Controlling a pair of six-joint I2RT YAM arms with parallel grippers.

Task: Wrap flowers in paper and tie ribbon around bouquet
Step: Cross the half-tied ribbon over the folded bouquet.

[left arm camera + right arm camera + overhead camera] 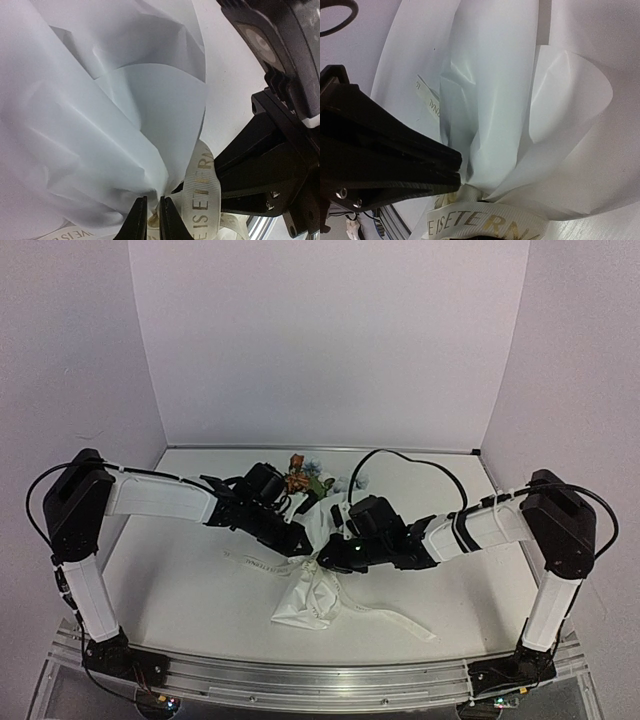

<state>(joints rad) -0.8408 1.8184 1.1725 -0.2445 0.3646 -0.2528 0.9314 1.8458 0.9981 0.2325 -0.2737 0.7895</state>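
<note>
Left hand: fingers pressed nearly together on the gathered neck of the paper. Right hand: pressed shut, its tips against the gold-lettered ribbon looped at the same neck. Both arms fold inward, forearms low, and meet mid-table. Bare surface lies either side. The flowers protrude at the far end, near the back wall.

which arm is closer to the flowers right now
Left. The left arm's wrist is right beside the flowers; the right gripper is farther down, at the ribbon around the paper.
</note>
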